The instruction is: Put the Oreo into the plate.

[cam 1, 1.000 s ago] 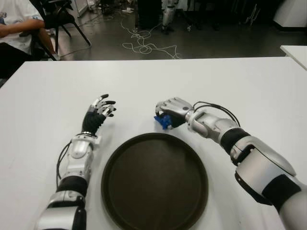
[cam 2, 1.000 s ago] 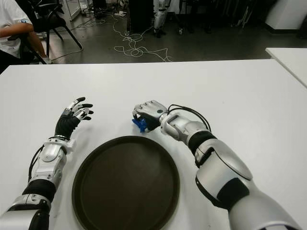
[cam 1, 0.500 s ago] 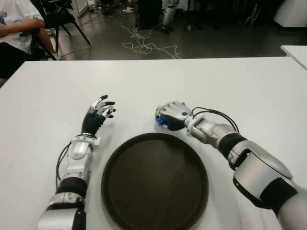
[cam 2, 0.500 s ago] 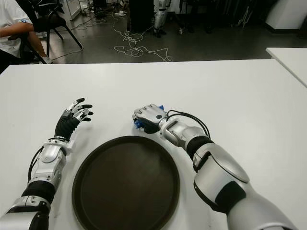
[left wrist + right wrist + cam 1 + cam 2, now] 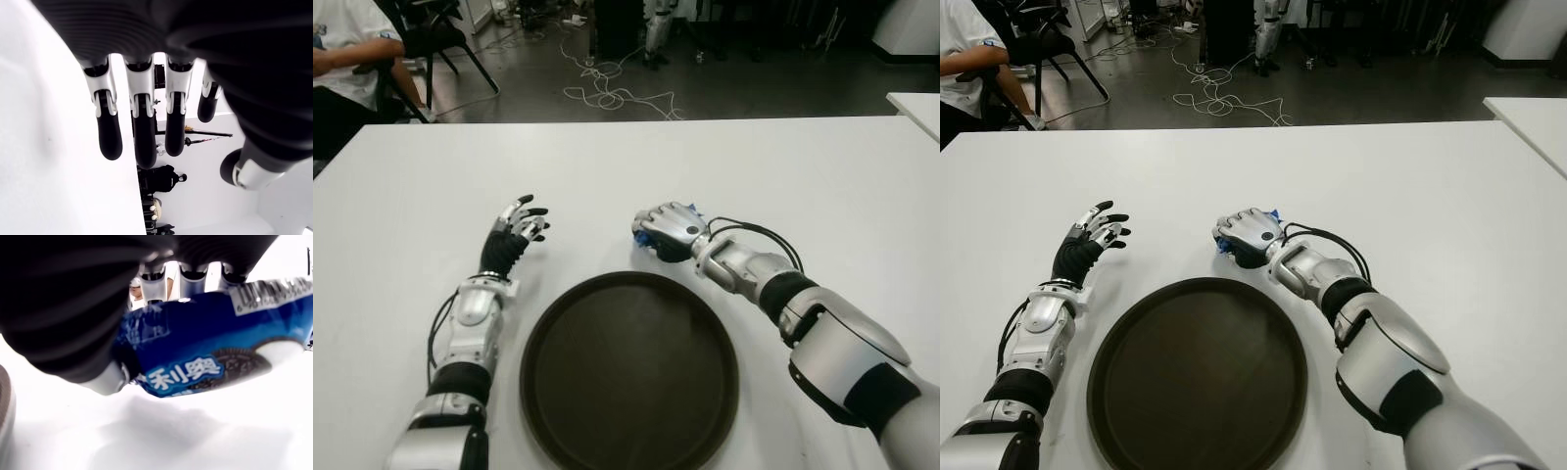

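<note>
The small blue foil-wrapped Oreo packet (image 5: 205, 347) is enclosed by the right hand (image 5: 668, 232), whose silver-and-black fingers (image 5: 193, 274) are curled over the packet's top while its lower edge appears to be pressed against the white tabletop (image 5: 783, 166); whether the packet has been lifted clear cannot be settled from the wrist view. Hand and packet are placed just beyond the far rim of the round dark-brown plate (image 5: 558, 311), near it but not over it. The left hand (image 5: 516, 228) is shown beside the plate's left edge, fingers spread and relaxed, with nothing held.

The chief risk is judged to lie in the wrapper: glossy film is likely to slide under the fingers, and if the grasp is taken mostly from above, the packet could be squeezed out sideways or left behind when the hand is raised. The plate's raised rim could also be caught by a packet carried too low, so that the plate is pushed toward the robot. A release made too early would leave the packet on the table short of the rim.

The tabletop is smooth, matt and white. Beyond its far edge a dark floor with loose white cables (image 5: 607, 93) is seen, a black chair (image 5: 435, 34), and a seated person (image 5: 342, 49) at the far left corner.
</note>
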{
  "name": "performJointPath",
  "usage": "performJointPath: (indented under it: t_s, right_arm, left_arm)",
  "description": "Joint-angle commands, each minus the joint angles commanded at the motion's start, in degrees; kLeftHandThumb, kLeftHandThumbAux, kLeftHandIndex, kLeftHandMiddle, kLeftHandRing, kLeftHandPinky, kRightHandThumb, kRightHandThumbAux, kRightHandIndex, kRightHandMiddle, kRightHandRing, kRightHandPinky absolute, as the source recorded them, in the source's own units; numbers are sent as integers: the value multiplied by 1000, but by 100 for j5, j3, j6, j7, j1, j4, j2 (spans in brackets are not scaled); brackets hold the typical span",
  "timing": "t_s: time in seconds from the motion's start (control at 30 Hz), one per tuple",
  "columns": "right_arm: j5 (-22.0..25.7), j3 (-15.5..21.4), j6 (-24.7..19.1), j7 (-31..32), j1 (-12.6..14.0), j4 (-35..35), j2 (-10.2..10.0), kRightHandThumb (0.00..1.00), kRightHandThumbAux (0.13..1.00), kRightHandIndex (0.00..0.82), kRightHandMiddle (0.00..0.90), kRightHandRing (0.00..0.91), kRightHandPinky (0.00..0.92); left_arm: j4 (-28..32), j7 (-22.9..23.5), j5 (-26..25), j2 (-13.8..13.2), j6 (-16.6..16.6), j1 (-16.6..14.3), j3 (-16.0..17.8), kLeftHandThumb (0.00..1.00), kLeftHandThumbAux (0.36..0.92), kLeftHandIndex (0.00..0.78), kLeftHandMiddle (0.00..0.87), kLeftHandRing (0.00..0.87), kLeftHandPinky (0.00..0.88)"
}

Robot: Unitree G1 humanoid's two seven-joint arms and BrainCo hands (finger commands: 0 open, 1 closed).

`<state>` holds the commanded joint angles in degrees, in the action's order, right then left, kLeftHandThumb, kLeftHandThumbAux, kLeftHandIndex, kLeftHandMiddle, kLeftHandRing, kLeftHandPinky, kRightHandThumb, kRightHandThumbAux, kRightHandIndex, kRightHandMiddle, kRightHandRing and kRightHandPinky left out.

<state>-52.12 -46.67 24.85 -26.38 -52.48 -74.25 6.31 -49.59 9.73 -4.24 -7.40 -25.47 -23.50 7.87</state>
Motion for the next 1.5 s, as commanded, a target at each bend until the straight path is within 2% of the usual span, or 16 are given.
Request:
performJointPath:
  t_s: [0.37,0.73,1.2,1.27,1.33,1.5]
  right_arm:
    - [63,91,83,-8,-4,9,37,684,736,423,587,586,549]
    - [25,92,123,-118,-39,-1,74,685,735,425,605,606,571]
    - [136,338,410,-454,-200,259,317,686,733,428,668,666,649]
    - [231,475,545,-427,-239,599,517,688,732,430,695,693,680]
    - [281,595,640,-412,-158,1015,722,689,731,431,714,714,704]
    - [282,748,587,-280,6,1498,877,692,730,432,739,743,740]
  left_arm:
    - [18,7,-12,9,-49,18,6,254,613,152,291,329,377]
    - [-14,22,13,-11,-51,2,0,239,596,149,283,324,371]
    - [-145,33,-24,-6,-72,-66,38,240,610,168,305,337,392]
    - [-146,39,-26,-10,-77,-67,40,242,610,169,308,341,392]
    - [-142,53,-38,-14,-67,-64,46,245,610,167,308,344,392]
    - [-138,77,-51,-26,-57,-52,56,239,609,161,301,339,382]
